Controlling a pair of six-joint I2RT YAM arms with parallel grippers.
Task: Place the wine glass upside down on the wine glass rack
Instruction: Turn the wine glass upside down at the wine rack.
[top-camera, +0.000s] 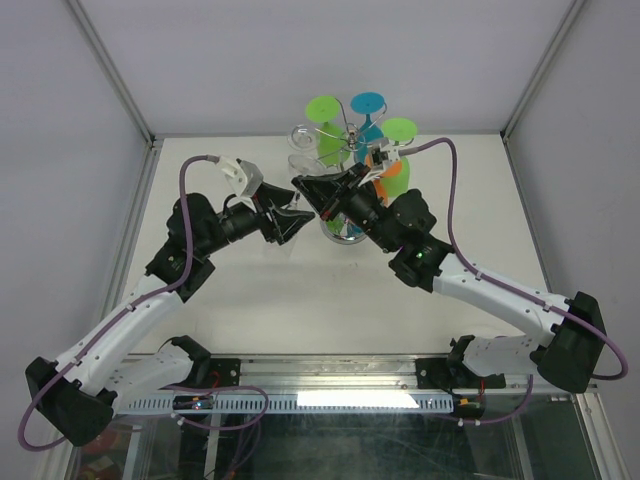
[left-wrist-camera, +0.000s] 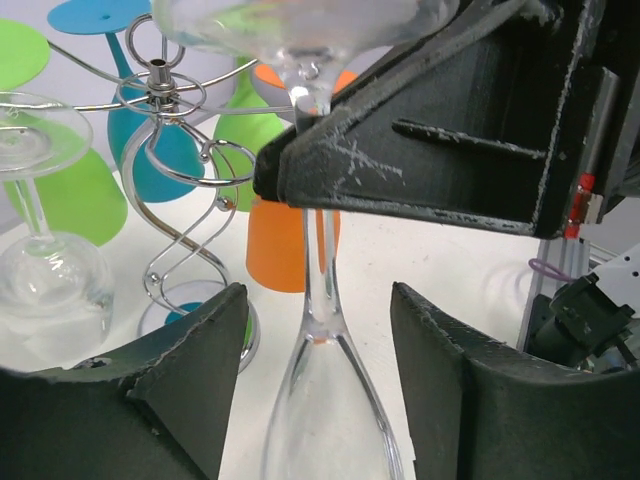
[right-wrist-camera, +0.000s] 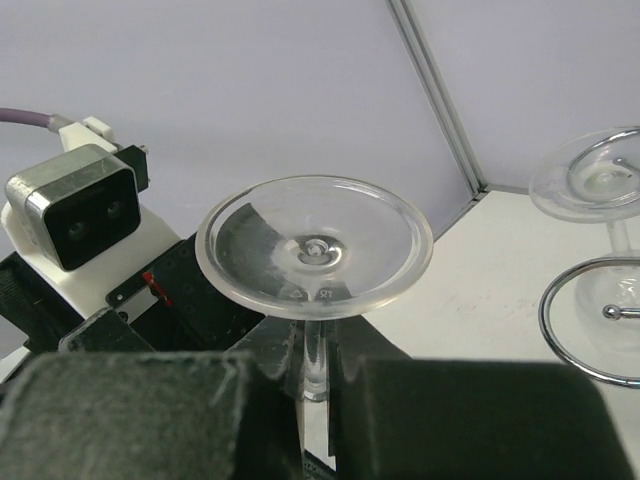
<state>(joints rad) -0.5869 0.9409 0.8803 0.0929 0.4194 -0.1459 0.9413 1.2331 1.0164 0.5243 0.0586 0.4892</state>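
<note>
Wine glass (right-wrist-camera: 315, 250) foot-up, near the wine glass rack (left-wrist-camera: 160, 100), not on it. Right pincer (right-wrist-camera: 315, 385) clamped on its stem. Left pincer (left-wrist-camera: 320, 340) parted, fingers flanking the bowl with gaps on both sides. Green glass (left-wrist-camera: 60, 190), blue glass (left-wrist-camera: 150, 150), orange glass (left-wrist-camera: 285, 250) and clear glass (left-wrist-camera: 45, 260) crowd the rack. Only the left wrist view shows the bowl; the right wrist view shows the foot.

Bright, even white light is filling every view, and a light strip (top-camera: 350, 398) on the front rail is glaring to pure white. Just ahead of the left claw (left-wrist-camera: 318, 300) the glass (left-wrist-camera: 330, 410) is blurring and catching reflections, while the pads (right-wrist-camera: 150, 410) of the right claw (right-wrist-camera: 315, 395) are sitting out of focus.
</note>
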